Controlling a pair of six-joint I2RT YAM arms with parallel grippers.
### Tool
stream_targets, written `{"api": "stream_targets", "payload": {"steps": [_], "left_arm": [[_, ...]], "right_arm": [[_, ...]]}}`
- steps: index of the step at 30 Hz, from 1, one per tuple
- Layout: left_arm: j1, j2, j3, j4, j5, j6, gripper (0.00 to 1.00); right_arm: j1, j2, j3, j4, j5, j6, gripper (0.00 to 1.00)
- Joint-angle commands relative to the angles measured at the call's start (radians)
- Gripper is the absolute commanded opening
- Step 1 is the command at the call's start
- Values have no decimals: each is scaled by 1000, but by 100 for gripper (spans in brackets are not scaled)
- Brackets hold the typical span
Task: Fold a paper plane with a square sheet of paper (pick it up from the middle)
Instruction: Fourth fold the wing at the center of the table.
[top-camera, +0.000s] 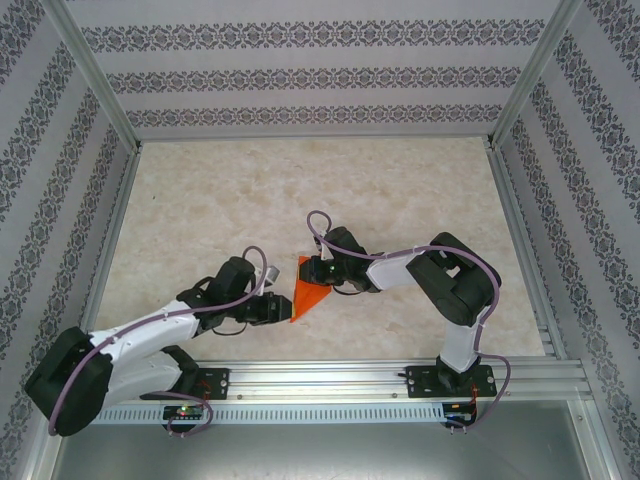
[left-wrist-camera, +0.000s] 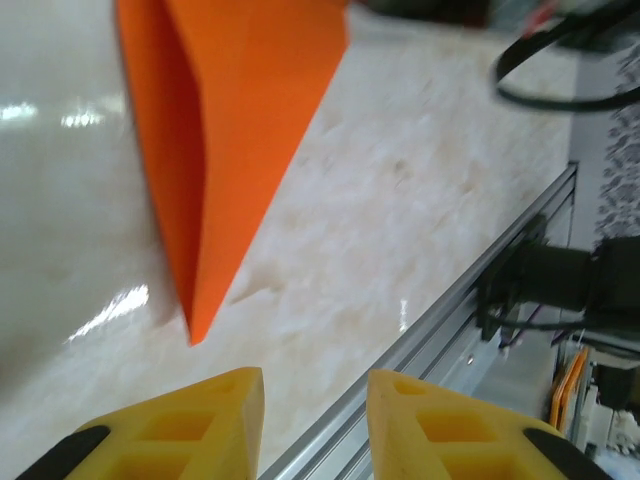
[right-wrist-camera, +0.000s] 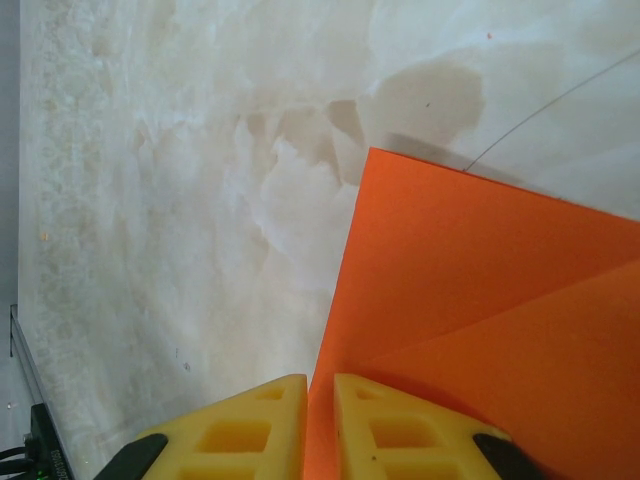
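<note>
Some folds in | square sheet of paper (top-camera: 308, 292) a pointed wedge; final folds left | right pincer (right-wrist-camera: 320, 390) part open over its edge; left pincer (left-wrist-camera: 315, 390) part open, empty

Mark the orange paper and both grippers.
orange paper (top-camera: 308, 297), top external, centre of folded face
left gripper (left-wrist-camera: 315, 415), left wrist, gap between fingertips
right gripper (right-wrist-camera: 320, 405), right wrist, gap over paper edge

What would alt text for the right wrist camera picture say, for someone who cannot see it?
The right gripper, its two yellow fingers nearly together, is slightly open over the edge of a folded sheet of orange paper that spreads up and to the right. A crease crosses the paper, and a pale marbled table lies beneath.
</note>
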Motion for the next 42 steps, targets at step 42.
{"api": "stream_targets", "payload": {"steps": [42], "left_arm": [[-13, 462, -9, 169, -250, -38, 12]], "right_arm": [[-17, -70, 5, -173, 39, 2, 22]]}}
